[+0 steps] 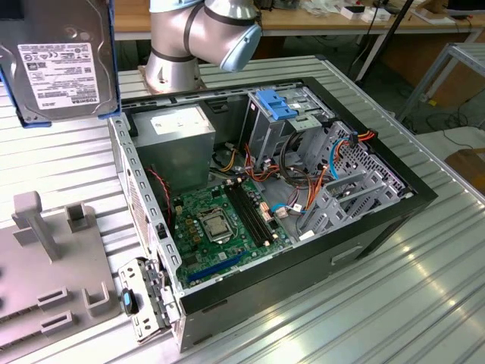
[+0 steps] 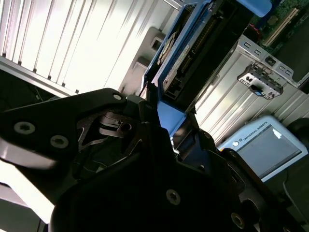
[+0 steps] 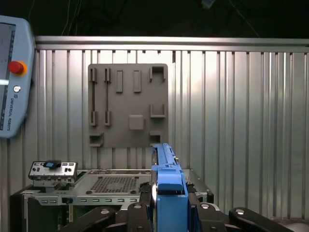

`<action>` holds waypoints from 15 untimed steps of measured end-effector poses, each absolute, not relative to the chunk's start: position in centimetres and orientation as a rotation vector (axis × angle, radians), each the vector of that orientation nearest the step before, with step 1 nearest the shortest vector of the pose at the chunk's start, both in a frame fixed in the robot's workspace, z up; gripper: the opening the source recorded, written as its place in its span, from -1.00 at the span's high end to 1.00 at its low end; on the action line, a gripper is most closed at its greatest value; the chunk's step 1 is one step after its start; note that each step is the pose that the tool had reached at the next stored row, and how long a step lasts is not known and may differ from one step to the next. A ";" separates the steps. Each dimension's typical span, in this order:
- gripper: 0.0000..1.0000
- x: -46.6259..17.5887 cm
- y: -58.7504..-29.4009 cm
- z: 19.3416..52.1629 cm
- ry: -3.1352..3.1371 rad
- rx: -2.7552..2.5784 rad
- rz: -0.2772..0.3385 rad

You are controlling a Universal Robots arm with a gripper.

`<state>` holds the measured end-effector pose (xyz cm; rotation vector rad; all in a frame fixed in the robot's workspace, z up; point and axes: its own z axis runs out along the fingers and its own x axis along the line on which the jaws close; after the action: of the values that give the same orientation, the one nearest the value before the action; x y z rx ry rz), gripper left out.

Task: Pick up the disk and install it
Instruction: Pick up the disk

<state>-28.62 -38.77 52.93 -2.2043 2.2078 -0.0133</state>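
The disk (image 1: 64, 61) hangs in the air at the exterior view's upper left, its white label facing the camera and its blue bracket along the edges, well above the table and to the left of the open computer case (image 1: 394, 220). In the first wrist view the disk (image 3: 166, 181) shows edge-on with my gripper (image 3: 167, 212) shut on it from both sides. The second wrist view shows the disk (image 2: 193, 58) sticking out past the black body of my gripper (image 2: 169, 123).
Inside the case lie a green motherboard (image 1: 220, 216), a grey power-supply box (image 1: 178, 129) and a silver cage with a blue latch (image 1: 279, 106). A grey fixture plate (image 1: 45, 258) lies on the ribbed table left of the case. A teach pendant (image 3: 12, 72) lies nearby.
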 end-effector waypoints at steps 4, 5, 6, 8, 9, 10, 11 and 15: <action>0.25 -26.7 -38.7 52.9 2.208 -2.204 -0.013; 0.25 -26.4 -38.7 52.9 2.208 -2.204 -0.014; 0.25 -26.2 -38.7 52.9 2.209 -2.204 -0.015; 0.25 -25.9 -38.9 52.8 2.211 -2.203 -0.016; 0.25 -25.7 -39.0 52.8 2.212 -2.203 -0.017; 0.25 -25.6 -39.2 52.7 2.212 -2.203 -0.017; 0.25 -25.5 -39.4 52.6 2.212 -2.203 -0.017; 0.25 -24.1 -39.4 52.4 2.212 -2.200 -0.020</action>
<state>-24.14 -39.39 52.40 -2.1997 2.2124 -0.0200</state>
